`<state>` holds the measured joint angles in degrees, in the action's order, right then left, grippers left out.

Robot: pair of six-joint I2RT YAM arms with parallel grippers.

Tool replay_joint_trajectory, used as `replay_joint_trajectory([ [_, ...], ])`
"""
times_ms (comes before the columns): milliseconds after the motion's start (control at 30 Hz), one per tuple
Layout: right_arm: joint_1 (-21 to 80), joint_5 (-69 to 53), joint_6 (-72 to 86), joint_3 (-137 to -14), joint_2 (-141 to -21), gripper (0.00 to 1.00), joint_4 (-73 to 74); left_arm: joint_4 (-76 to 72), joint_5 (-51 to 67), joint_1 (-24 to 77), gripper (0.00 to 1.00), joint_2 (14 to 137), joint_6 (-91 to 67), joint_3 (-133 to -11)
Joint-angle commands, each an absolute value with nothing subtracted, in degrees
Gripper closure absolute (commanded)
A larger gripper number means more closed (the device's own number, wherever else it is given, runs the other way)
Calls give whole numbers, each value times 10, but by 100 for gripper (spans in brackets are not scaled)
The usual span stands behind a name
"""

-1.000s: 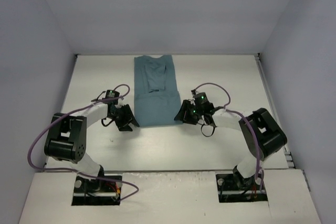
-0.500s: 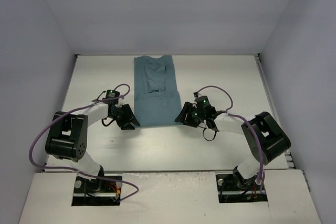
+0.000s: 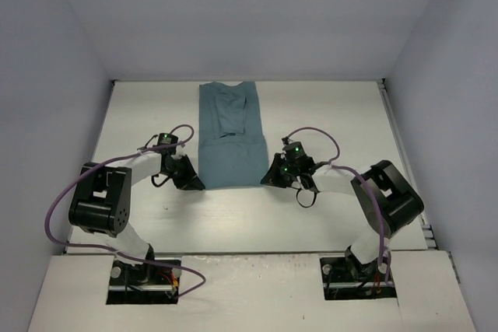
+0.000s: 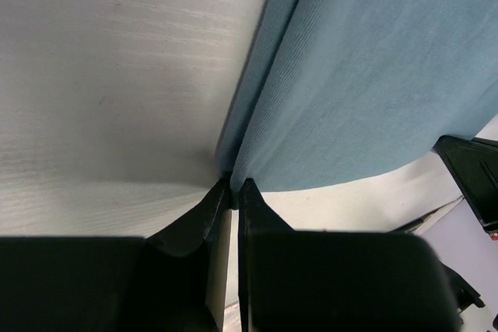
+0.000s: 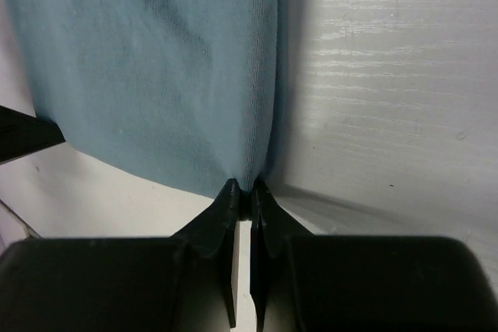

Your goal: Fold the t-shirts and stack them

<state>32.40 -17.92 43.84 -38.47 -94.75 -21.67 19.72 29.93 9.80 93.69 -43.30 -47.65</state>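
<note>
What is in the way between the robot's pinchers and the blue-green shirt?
Nothing that shows. The left gripper is pinched shut on the t-shirt at its near left corner, and the right gripper is pinched shut on its near right corner. Only the white table lies around them.

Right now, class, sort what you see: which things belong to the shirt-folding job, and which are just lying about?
Part of the job:
- t-shirt, teal, folded narrow
- left claw, shut on the t-shirt's near left corner
- right claw, shut on its near right corner

Just there:
- table
- walls
- cables, purple, looped along both arms
</note>
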Motion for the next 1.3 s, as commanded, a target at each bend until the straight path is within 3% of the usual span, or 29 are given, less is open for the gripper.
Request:
replay_joint_trajectory([
  [0,333,-137,415,-369,-938,100,-126,196,262,99,100,922,-406,-460],
  [367,403,-84,390,-349,-730,100,50,326,239,188,100,668,-429,-405],
  [767,602,-30,540,-280,-525,100,151,418,164,370,100,332,-657,-275],
  [1033,636,61,488,-429,-540,100,257,484,72,403,100,355,-621,-402],
  [1267,560,65,370,-602,-649,100,310,536,-33,398,100,478,-558,-603],
])
